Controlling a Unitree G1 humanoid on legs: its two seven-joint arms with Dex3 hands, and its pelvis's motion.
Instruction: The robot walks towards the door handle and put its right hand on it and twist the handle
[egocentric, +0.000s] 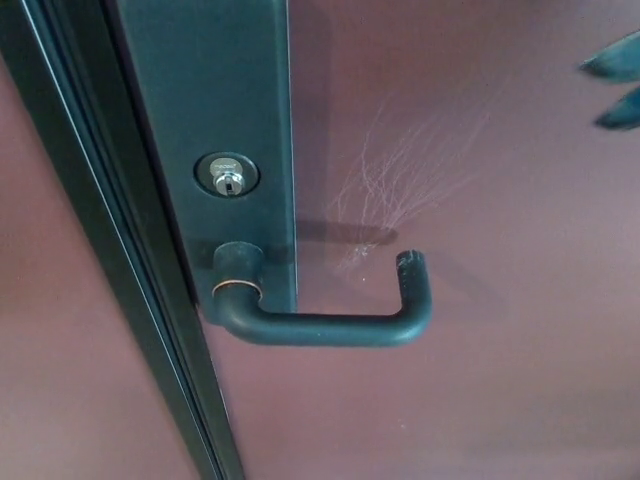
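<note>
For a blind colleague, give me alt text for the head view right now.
A dark lever door handle sits level and untouched on a maroon door, below a silver keyhole. Two dark fingers of the robot's right hand enter at the upper right edge.
</note>
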